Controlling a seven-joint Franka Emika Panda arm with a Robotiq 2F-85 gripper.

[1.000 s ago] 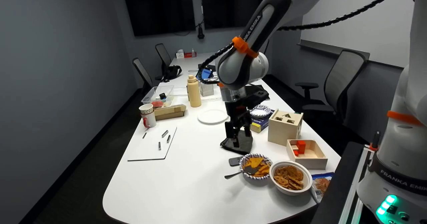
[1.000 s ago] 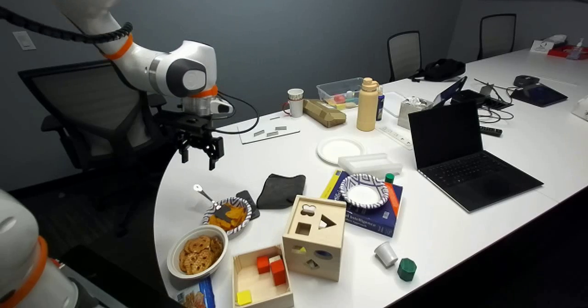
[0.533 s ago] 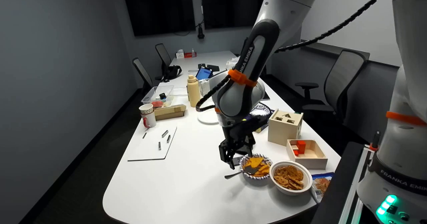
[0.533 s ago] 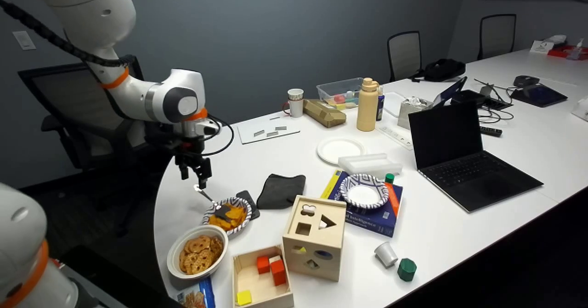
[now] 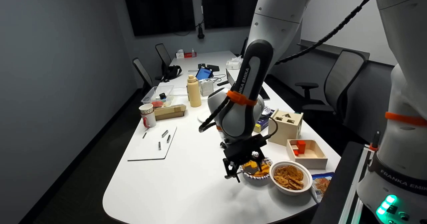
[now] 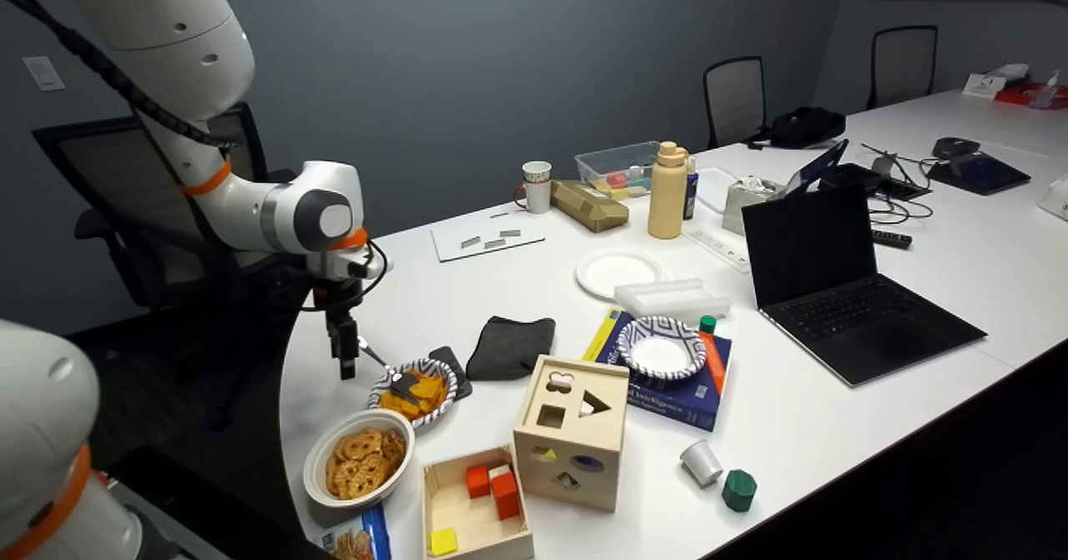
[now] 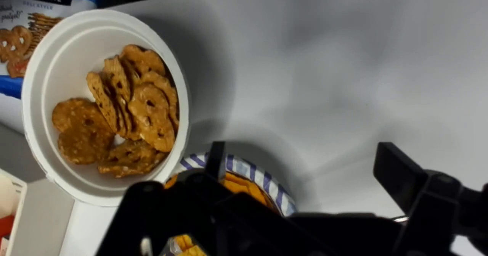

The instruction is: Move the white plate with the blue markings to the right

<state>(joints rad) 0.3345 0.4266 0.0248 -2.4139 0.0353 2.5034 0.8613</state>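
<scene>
The white plate with the blue markings shows its striped rim in both exterior views [image 5: 256,177] [image 6: 451,388] and in the wrist view [image 7: 267,185]. It holds orange chips and a dark serving spoon whose handle [image 6: 374,352] sticks out over the rim. My gripper [image 5: 249,174] is open and empty, low over the plate's spoon side; it also shows in an exterior view [image 6: 345,370] and the wrist view [image 7: 301,147]. In the wrist view one finger overlaps the chips and rim, and the other is over bare table. Whether a finger touches the plate cannot be told. The gripper hides much of the plate.
A deeper white bowl [image 7: 179,92] of pretzels stands right beside the plate. A pretzel bag [image 6: 375,531], wooden tray [image 6: 480,547] and shape box [image 6: 576,451] are near. A similar patterned plate [image 6: 638,351] lies on a book. A phone [image 6: 459,380] and black pouch [image 6: 513,347] lie close.
My gripper has come down from above the table to the plate's spoon side and has turned, staying open. The plate, bowl and spoon have not moved.
</scene>
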